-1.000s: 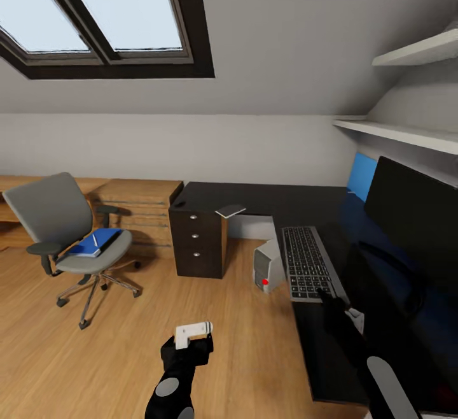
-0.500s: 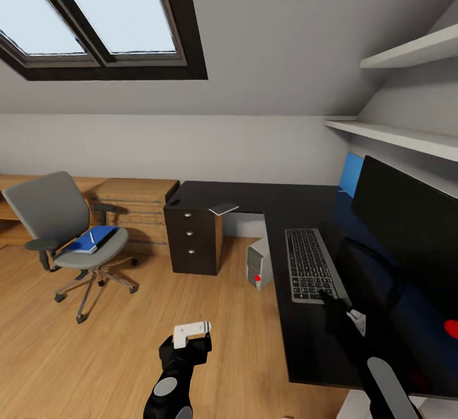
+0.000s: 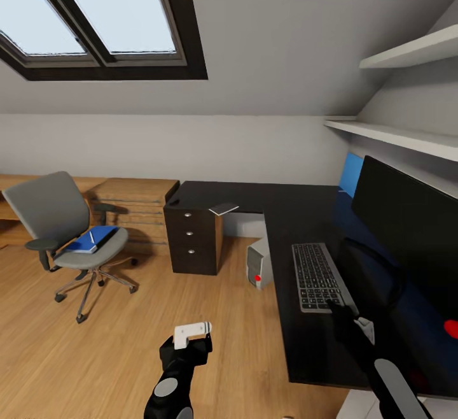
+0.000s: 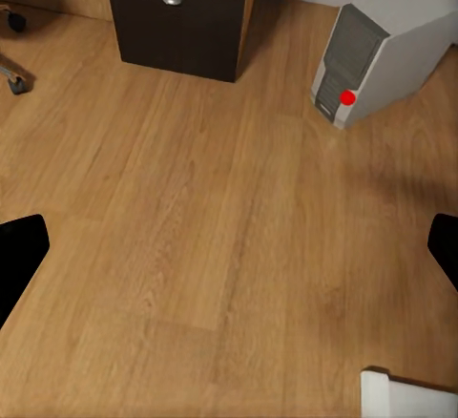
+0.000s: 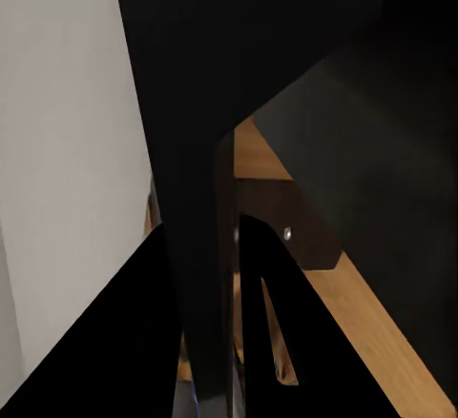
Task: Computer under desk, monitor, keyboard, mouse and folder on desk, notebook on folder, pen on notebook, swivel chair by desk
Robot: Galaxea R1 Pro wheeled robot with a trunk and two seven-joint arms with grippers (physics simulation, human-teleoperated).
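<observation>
The keyboard is held above the black desk in front of the monitor. My right gripper is shut on the keyboard's near end; in the right wrist view the fingers clamp a thin dark slab. My left gripper hangs open over the floor, fingertips wide apart. The computer stands under the desk. The notebook and mouse rest on the desk's far wing. On the swivel chair lies the blue folder with the pen on it.
A dark drawer unit carries the desk's left end, with a light wooden chest behind it. White shelves hang over the monitor. Wooden floor stretches between the chair and the desk.
The view first shifted as the camera moved. Since then the keyboard has moved to the right and towards me, together with my right gripper. The left arm has stayed still.
</observation>
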